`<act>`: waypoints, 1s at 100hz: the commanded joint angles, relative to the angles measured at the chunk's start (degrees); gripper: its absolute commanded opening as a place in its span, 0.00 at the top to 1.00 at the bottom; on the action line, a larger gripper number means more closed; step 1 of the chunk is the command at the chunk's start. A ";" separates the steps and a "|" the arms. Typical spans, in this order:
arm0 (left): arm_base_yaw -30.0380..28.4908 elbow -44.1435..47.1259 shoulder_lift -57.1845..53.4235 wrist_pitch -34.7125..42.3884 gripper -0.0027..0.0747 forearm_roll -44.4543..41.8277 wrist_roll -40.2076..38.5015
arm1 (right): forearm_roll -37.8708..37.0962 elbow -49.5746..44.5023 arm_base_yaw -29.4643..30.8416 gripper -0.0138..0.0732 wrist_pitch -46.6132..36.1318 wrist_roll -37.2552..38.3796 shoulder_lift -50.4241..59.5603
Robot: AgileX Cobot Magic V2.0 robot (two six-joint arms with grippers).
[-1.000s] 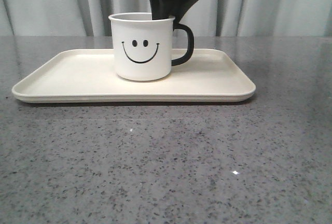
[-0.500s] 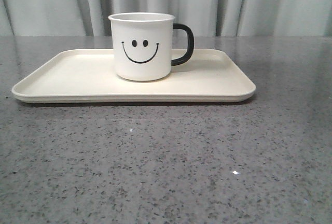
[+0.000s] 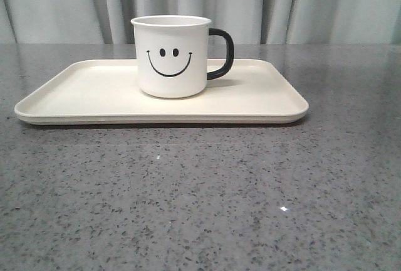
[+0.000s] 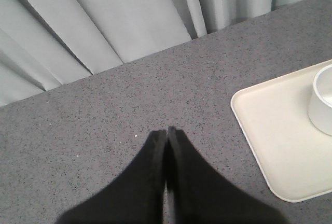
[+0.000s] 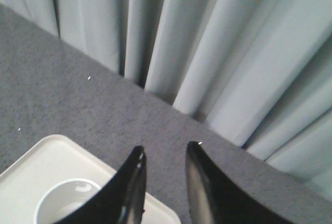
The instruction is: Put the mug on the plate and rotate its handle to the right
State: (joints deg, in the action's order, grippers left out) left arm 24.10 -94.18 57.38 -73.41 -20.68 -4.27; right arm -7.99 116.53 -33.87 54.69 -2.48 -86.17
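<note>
Left gripper (image 4: 166,130) has its jaws pressed flat together, nothing between them, hanging over bare grey speckled tabletop (image 4: 104,110) off the tray's end. Right gripper (image 5: 165,154) has its jaws spread apart and empty, up above the mug's open rim with pleated grey curtain (image 5: 207,42) behind. The white smiley mug (image 3: 171,56) stands upright on the cream rectangular plate (image 3: 75,92), a bit back of centre, face toward the front camera, black handle (image 3: 222,53) pointing right. Neither gripper touches it.
</note>
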 commanded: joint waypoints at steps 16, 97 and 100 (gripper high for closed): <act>0.34 -1.17 -0.14 1.23 0.99 -0.72 -0.61 | -7.66 1.61 0.38 0.60 -2.17 -0.22 12.71; 0.34 -1.17 -0.14 1.35 0.99 -0.72 -0.61 | -25.62 -36.06 0.38 0.97 -1.52 17.67 49.60; 0.34 -1.17 -0.14 1.35 0.99 -0.72 -0.61 | -25.62 -36.84 0.38 0.97 -1.44 17.67 50.32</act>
State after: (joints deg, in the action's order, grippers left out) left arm 24.10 -94.18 57.42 -73.41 -20.68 -4.27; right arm -31.36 81.28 -33.87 57.90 14.83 -37.15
